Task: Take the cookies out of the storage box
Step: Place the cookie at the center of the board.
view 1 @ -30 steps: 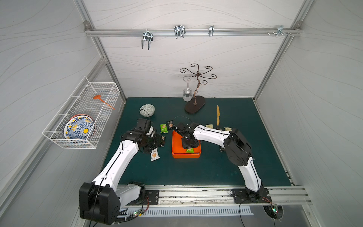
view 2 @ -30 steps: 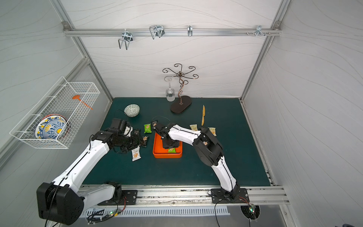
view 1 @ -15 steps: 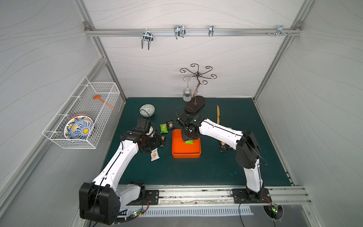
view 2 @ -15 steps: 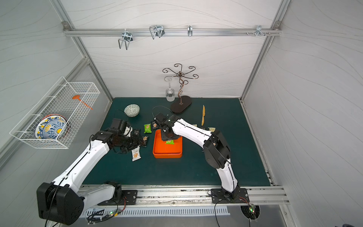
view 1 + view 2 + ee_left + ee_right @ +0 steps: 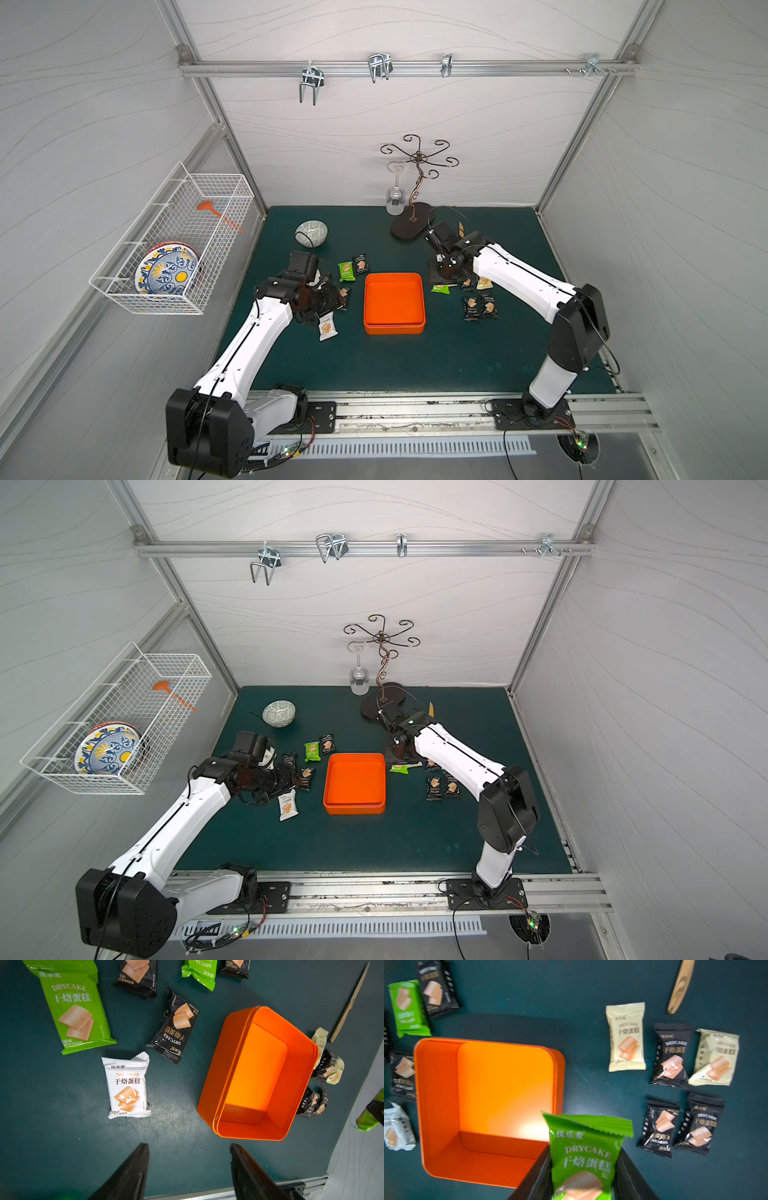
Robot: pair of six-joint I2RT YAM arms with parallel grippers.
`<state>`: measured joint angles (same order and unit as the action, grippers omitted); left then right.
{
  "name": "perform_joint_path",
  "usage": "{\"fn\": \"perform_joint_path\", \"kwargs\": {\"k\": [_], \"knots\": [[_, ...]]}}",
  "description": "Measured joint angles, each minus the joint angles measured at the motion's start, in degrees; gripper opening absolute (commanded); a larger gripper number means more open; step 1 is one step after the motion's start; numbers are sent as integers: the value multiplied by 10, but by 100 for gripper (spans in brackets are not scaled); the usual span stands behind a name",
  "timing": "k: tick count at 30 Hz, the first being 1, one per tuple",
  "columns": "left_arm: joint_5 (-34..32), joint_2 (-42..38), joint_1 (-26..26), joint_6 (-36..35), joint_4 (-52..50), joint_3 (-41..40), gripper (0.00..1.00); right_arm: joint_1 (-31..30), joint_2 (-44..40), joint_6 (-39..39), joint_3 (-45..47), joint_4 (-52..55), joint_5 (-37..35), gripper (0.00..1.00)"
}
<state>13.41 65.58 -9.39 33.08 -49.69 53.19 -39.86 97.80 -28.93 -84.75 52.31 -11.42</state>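
We've got right gripper (image 5: pixel 584 1148) pinching green cookie packet (image 5: pixel 588 1134) at 2 o'clock of storage box (image 5: pixel 394 329); left gripper (image 5: pixel 189 1145) spread at 9 o'clock; other cookies (image 5: pixel 471 308) on mat (image 5: pixel 415 365).

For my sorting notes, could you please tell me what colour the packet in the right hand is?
Green cookie packet, clearest in the right wrist view.

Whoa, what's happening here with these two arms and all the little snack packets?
The right robot arm is emptying an orange storage box, which looks empty. The right arm's fingers are shut on a green packet, held just beside the box. The left arm's fingers are open and hold nothing, hovering over the green mat near a white packet. The other cookie packets lie scattered on the mat on both sides of the box.
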Motion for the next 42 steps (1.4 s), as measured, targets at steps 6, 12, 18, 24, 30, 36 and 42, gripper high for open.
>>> {"fn": "perform_joint_path", "kwargs": {"k": [6,12,18,24,30,36,42], "knots": [[-10,-9,0,32,2,0,66,17,-20,20,80,-26,9,45],[-10,-22,0,67,8,-2,65,17,-20,20,152,-83,11,46],[-11,-37,-1,77,6,-9,65,16,-14,20,203,-137,6,47],[-14,-45,-2,76,-6,-14,65,16,12,20,214,-172,1,48],[-23,-46,-2,69,-17,-14,65,16,40,20,214,-189,-1,50],[-25,-38,-2,55,-35,-3,66,15,46,19,214,-194,-2,67],[-31,-17,-2,38,-36,16,66,15,31,19,214,-186,-6,77]]}}
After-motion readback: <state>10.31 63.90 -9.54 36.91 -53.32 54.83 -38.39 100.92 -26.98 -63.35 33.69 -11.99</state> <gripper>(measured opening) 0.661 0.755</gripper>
